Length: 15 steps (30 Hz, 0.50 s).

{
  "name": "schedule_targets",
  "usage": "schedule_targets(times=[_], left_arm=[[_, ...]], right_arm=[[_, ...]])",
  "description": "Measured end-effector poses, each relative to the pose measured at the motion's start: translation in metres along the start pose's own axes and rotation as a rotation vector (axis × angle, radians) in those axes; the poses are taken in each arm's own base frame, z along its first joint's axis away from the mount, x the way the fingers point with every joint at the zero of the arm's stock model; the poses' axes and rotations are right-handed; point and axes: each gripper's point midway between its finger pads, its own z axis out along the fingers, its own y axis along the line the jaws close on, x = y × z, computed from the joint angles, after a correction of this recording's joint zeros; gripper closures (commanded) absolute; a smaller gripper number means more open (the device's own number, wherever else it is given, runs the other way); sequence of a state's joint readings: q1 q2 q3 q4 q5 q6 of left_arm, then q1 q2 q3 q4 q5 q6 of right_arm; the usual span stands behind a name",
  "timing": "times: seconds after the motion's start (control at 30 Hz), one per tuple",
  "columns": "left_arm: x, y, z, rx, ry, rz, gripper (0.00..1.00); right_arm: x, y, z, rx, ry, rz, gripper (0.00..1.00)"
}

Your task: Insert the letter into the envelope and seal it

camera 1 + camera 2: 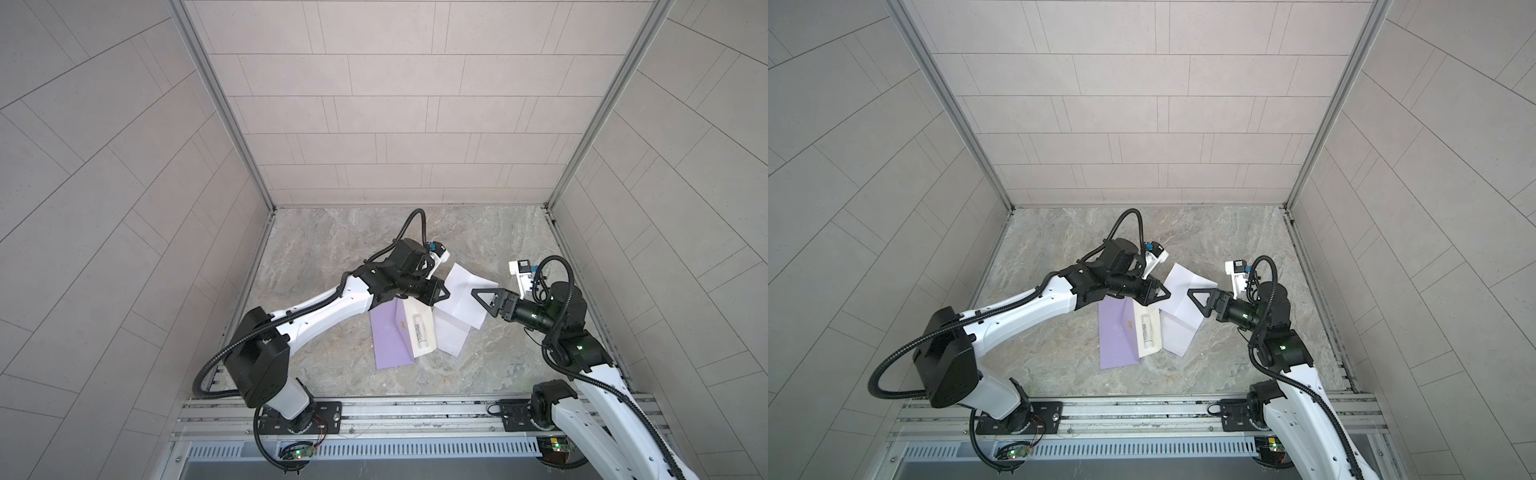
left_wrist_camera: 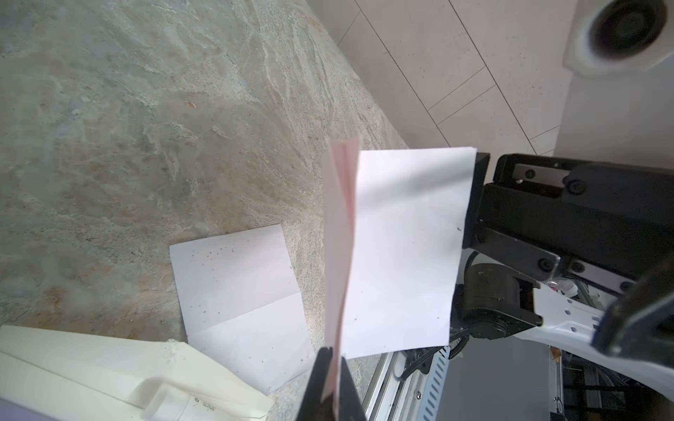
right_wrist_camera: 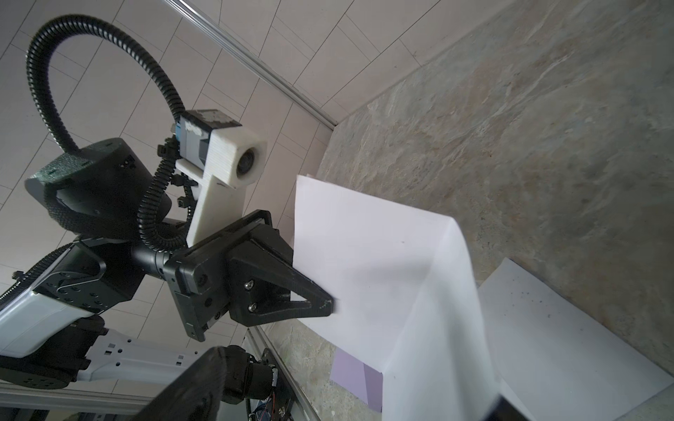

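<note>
While L gripper [image 1: 444, 293] is clamped on one edge of the letter [image 1: 465, 286], that sheet sits lifted & tilted above the marble table [image 1: 332, 249] in both top views, mid-scene btwn the two arms. R gripper [image 1: 482, 298] is at the letter's opposite side, its triangular finger overlapping the white sheet; contact can't be told from up here. Nearer the arm bases, the lavender envelope [image 1: 390, 343] lies flat, w/ a cream panel [image 1: 405, 332] along its right edge & a white tube [image 1: 420, 332] resting on that panel. A 2nd white sheet [image 1: 451, 336], creased, lies on the table just beside the panel, partly under the lifted letter.

Left wrist cam: L gripper [image 2: 332, 382] tips are pressed together on the letter [image 2: 405, 248], which is near edge-on at the pinch, then opens to a flat white face. R gripper's black body shows past the letter's far edge. The 2nd sheet [image 2: 240, 302] lies flat, apart from the letter.

Right wrist cam: L gripper [image 3: 330, 303] pinches the letter [image 3: 364, 262] at its edge. The sheet bends along a fold & drops btwn R gripper's blurred fingers [image 3: 204, 386], which stand wide apart, gripping nothing. An envelope corner [image 3: 355, 379] shows beneath.
</note>
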<state>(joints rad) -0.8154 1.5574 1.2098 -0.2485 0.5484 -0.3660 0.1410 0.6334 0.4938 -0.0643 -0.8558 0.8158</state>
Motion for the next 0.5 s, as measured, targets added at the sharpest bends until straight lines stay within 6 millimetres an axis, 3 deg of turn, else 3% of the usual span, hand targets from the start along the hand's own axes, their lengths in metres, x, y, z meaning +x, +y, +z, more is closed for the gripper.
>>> schedule_targets(times=[0.13, 0.3, 0.5], left_arm=[[-0.001, -0.009, 0.001, 0.03, 0.0, 0.01, 1.0], [-0.001, -0.017, 0.004, 0.074, 0.004, 0.016, 1.0], [0.003, -0.014, 0.01, 0.072, 0.021, 0.01, 1.0]], right_arm=[[0.0, 0.002, 0.007, 0.01, 0.02, -0.002, 0.1], [0.015, 0.002, 0.027, 0.01, 0.088, 0.0, 0.1], [0.015, -0.001, 0.041, 0.053, 0.082, -0.006, 0.09]])
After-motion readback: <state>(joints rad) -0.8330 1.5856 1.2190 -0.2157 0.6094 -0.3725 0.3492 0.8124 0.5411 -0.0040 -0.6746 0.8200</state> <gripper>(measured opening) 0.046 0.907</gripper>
